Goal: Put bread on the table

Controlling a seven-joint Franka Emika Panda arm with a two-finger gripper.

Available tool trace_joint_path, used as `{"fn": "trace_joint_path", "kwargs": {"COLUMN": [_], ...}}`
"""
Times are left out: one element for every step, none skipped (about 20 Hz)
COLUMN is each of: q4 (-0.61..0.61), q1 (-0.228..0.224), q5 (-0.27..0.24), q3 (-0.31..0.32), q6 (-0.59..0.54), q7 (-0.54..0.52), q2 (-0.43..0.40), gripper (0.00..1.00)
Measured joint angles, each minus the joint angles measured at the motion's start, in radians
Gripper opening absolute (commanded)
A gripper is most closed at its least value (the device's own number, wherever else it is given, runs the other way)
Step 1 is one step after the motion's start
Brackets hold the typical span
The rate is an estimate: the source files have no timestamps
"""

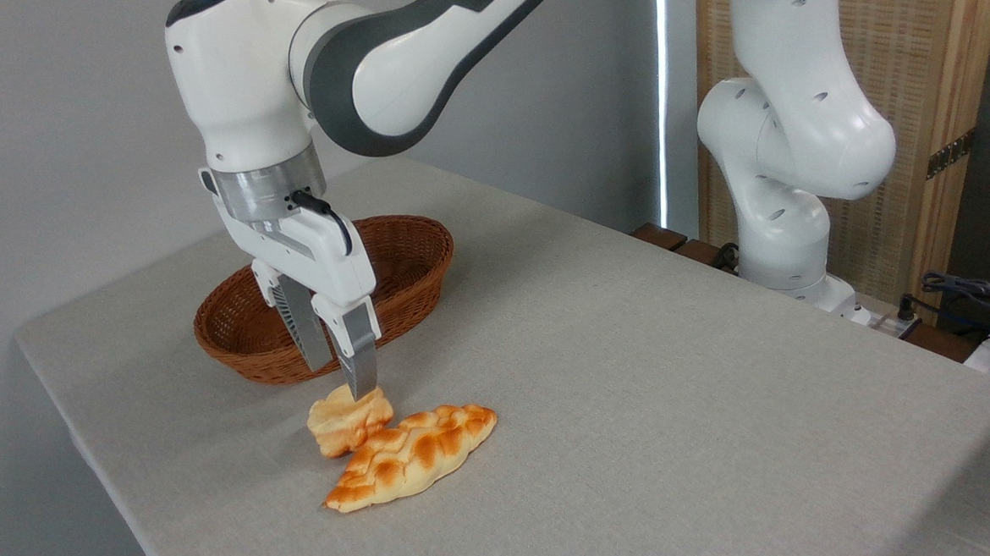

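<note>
The bread (348,421), a small chunky piece with a pale top and golden edges, lies on the grey-beige table (653,388), just in front of the basket and touching the braided loaf's upper left side. My gripper (341,381) hangs directly above it, open, with the fingers spread and nothing held between them. The right fingertip (366,385) ends right at the bread's top.
A long braided golden loaf (415,456) lies on the table by the bread. A brown oval wicker basket (422,256) stands behind the gripper. The arm's white base (784,212) rises at the table's far right edge, with cables beyond it.
</note>
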Motion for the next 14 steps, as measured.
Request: {"fn": "trace_joint_path", "kwargs": {"q4": [0.004,0.009,0.015,0.022,0.031,0.038,0.043,0.048,0.052,0.054,0.054,0.054,0.054,0.054], "q1": [0.0,-0.001,-0.002,-0.004,-0.007,-0.01,-0.012,-0.013,-0.015,-0.015,-0.015,-0.014,-0.013,-0.011], "q5": [0.0,0.0,0.0,0.0,0.0,0.0,0.0,0.0,0.0,0.0,0.0,0.0,0.0,0.0], "q3": [-0.001,-0.002,-0.005,-0.007,-0.009,-0.011,-0.015,-0.017,-0.017,-0.017,-0.017,-0.015,-0.012,-0.009], "q6": [0.003,0.006,0.006,0.006,0.006,0.005,0.005,0.005,0.005,0.004,0.004,0.004,0.004,0.004], "q7": [0.0,0.0,0.0,0.0,0.0,0.0,0.0,0.0,0.0,0.0,0.0,0.0,0.0,0.0], "q2": [-0.006,-0.016,-0.029,-0.043,-0.059,-0.073,-0.086,-0.096,-0.103,-0.107,-0.108,-0.107,-0.106,-0.105], "gripper": [1.0,1.0,1.0,1.0,1.0,1.0,1.0,1.0,1.0,1.0,1.0,1.0,1.0,1.0]}}
